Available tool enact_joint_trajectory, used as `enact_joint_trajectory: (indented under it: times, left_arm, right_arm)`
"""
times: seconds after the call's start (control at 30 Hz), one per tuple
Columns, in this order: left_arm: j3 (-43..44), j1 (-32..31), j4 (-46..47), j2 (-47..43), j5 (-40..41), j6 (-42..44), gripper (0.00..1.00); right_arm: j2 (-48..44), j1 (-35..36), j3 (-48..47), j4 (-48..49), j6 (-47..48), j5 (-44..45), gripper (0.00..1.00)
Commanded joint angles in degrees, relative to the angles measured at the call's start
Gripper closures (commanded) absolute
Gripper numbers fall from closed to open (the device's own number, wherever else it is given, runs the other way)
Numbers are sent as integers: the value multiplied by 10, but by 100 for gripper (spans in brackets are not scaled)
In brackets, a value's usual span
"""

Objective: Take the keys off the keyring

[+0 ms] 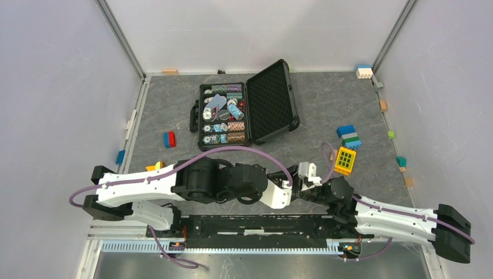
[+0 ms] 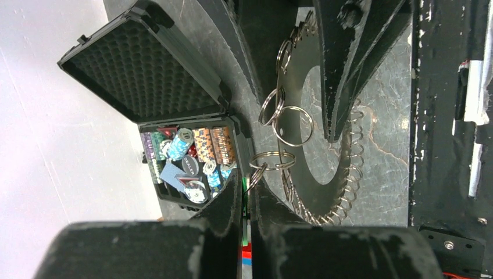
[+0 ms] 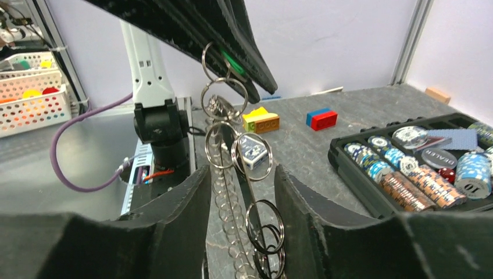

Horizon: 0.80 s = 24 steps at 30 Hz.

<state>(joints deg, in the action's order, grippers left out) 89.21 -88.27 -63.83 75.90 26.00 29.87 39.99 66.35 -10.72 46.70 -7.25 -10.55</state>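
Note:
The keyring [image 3: 253, 200] hangs in the air as a thin silver hoop strung with small silver split rings [image 3: 251, 157]. I cannot make out flat key blades among them. My left gripper [image 2: 247, 195] is shut on a bright green tag [image 2: 245, 203] that hangs from one small ring, and it holds the bunch up from there. My right gripper [image 3: 241, 174] stands open with its fingers on either side of the hoop. One ring [image 3: 264, 226] lies against its right finger. In the top view both grippers meet low in the middle [image 1: 293, 189], and the keyring is hidden under them.
An open black case [image 1: 273, 104] of poker chips [image 1: 224, 125] lies at the back. A red-blue brick [image 1: 169, 139] and a yellow block [image 1: 154, 167] lie on the left. A yellow grid piece [image 1: 345, 160] and a blue-green stack [image 1: 350, 138] lie on the right. A black rail [image 1: 261, 224] runs along the near edge.

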Motion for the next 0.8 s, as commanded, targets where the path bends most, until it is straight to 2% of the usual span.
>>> enact_joint_trajectory:
  times: [0.0, 0.17, 0.6, 0.77]
  left_arm:
    - [28, -3, 5, -15, -21, -16, 98]
    - [36, -3, -10, -14, -43, -20, 98]
    - [28, -3, -31, -32, -91, -16, 98]
    - [25, -3, -33, -41, -127, -12, 98]
  right_arm:
    - [7, 3, -27, -16, 15, -29, 53]
    - [0, 3, -35, -32, 30, -51, 65]
    - [-36, 3, -56, -101, 100, -104, 85]
    - [-31, 3, -69, -120, 130, -122, 87]
